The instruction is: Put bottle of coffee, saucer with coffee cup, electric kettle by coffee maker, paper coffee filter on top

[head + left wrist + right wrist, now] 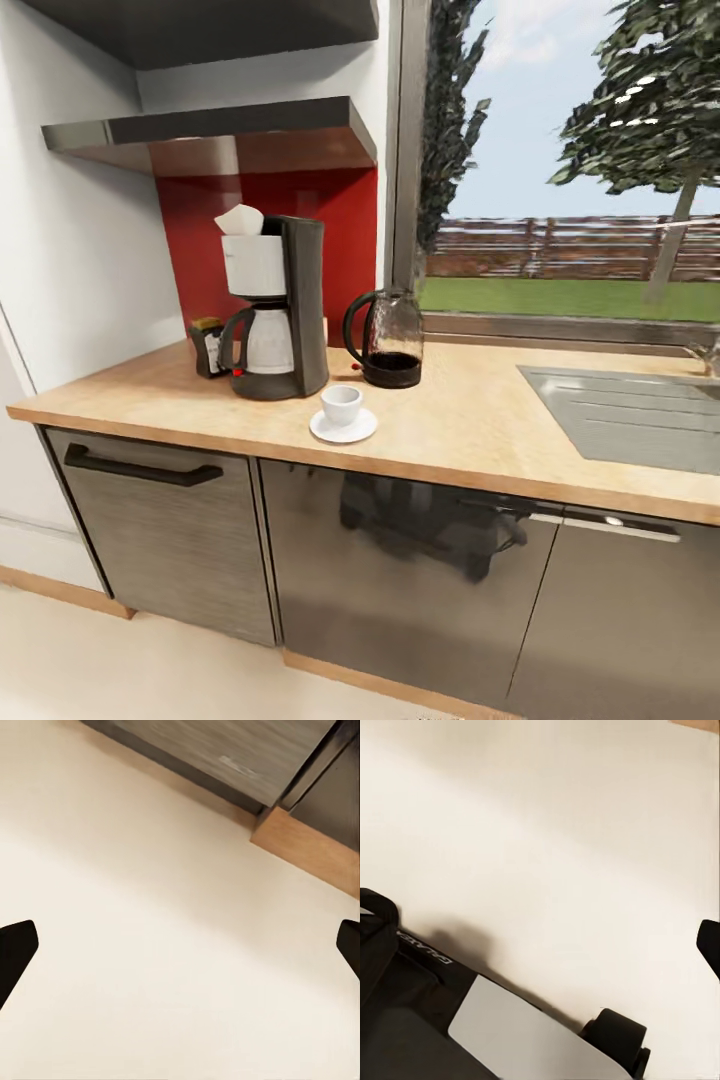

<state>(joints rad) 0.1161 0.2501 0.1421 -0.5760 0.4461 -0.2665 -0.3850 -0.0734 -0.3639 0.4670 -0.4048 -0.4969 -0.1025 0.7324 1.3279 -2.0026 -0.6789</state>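
Coffee maker (278, 310) on countertop (470, 420); arms floorward

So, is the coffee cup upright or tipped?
Upright. The coffee cup stands on the saucer, its open mouth facing up.

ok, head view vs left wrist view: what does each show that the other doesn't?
Head: countertop with coffee maker, paper filter on top, coffee bottle beside it, kettle, cup on saucer, sink, window.
Left wrist: open left gripper hanging above pale floor.
Shared: cabinet fronts and wood plinth, some floor.
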